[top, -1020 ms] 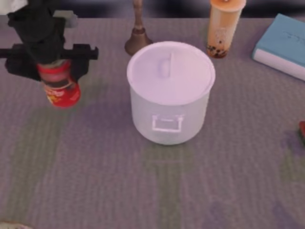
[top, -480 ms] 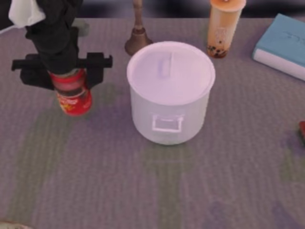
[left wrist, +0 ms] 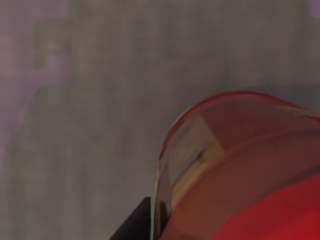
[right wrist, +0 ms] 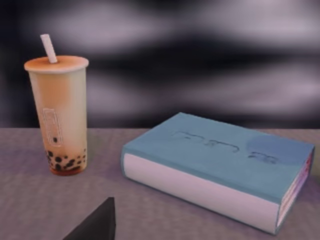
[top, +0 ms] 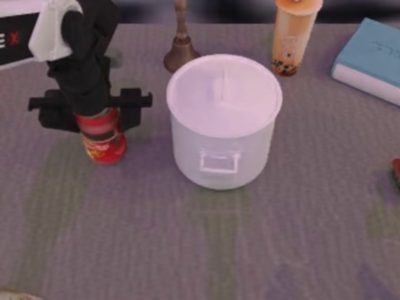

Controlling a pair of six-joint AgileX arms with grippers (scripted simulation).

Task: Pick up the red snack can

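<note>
Left of the white pot (top: pixel 224 122), left gripper (top: pixel 92 119) fingers clamped around red snack can (top: pixel 104 139).

The upper part of the red snack can (top: pixel 104 139) is being covered from above by the left gripper (top: pixel 94 111), so its top is hidden in the top view. In the left wrist view the can (left wrist: pixel 240 175) is being cut off by the frame edges. A red object (top: pixel 396 170), well apart from that gripper, is being cropped beyond recognition.
</note>
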